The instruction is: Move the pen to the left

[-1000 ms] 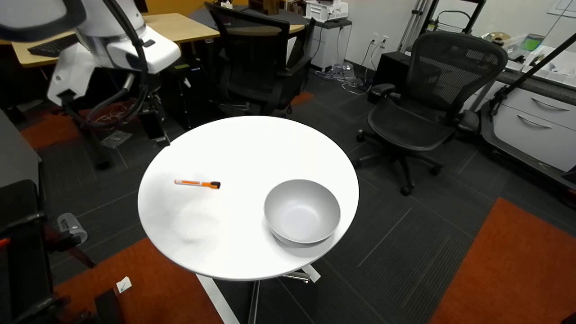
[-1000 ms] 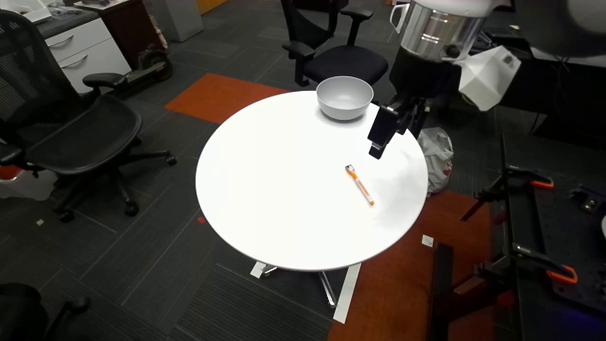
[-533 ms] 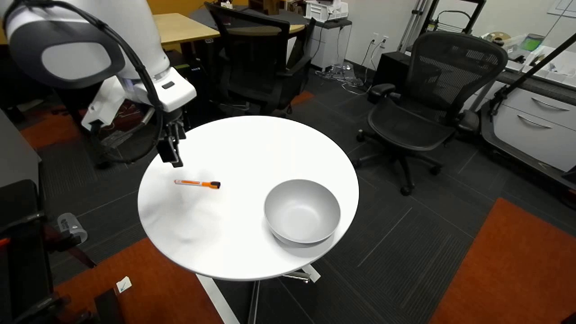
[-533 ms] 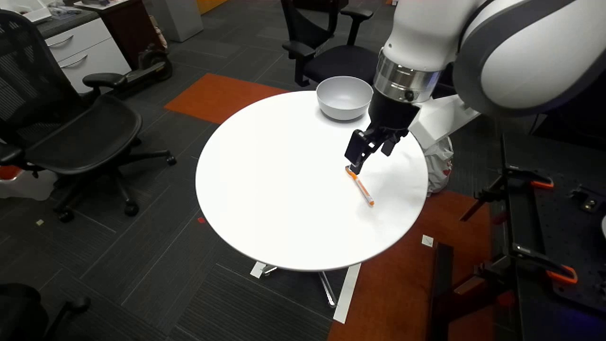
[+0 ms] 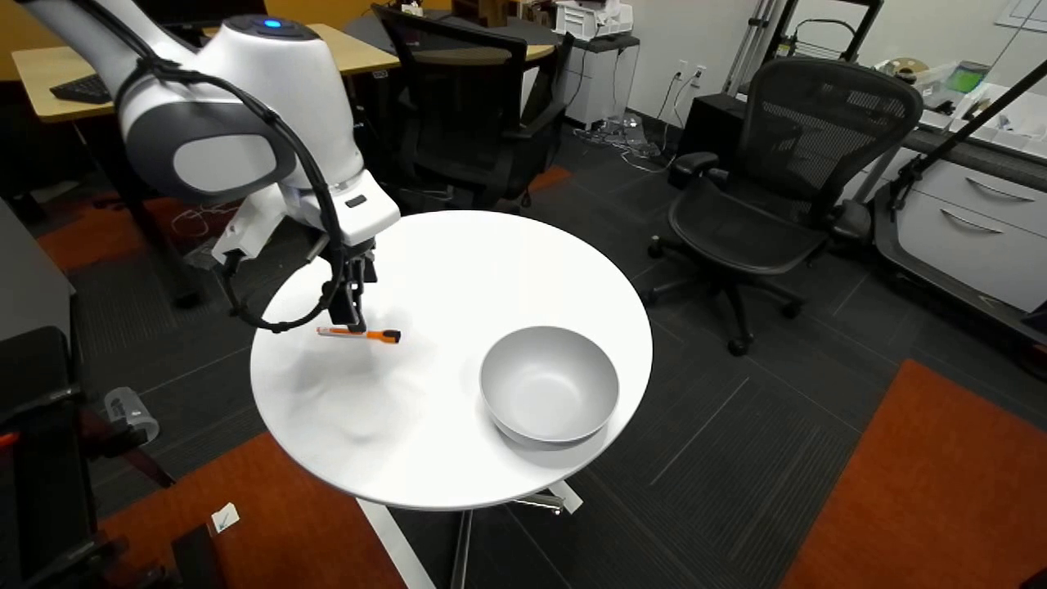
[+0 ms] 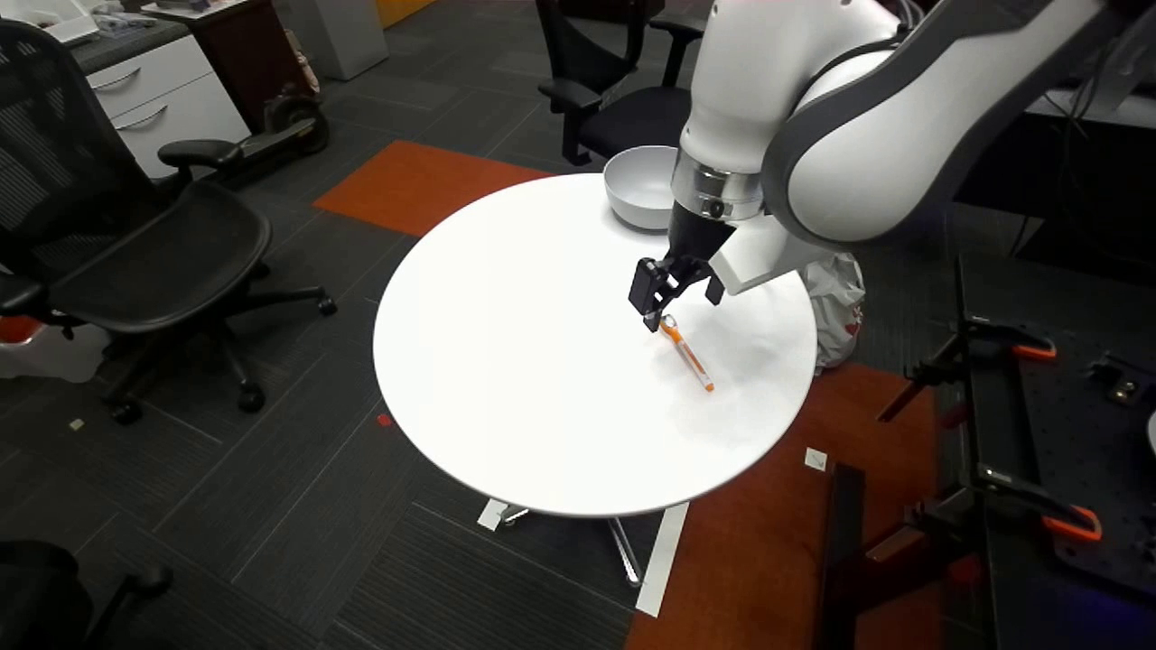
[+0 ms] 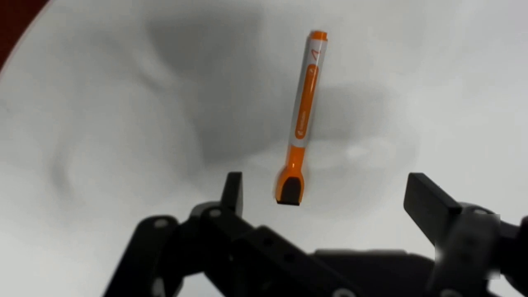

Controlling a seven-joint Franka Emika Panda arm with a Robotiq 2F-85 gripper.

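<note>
Gripper (image 7: 325,184) is carried farther in over the table (image 5: 491,262) than half a second ago, spread wide with nothing gripped, presumably so the pen (image 7: 305,109), lying flat there well apart from the grey bowl (image 5: 548,384), can be straddled and shifted left

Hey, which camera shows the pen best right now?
The wrist view: the whole pen appears large and uncovered, even its printing. Both exterior views show it small on the table; in an exterior view, the hand hides part of its middle.
</note>
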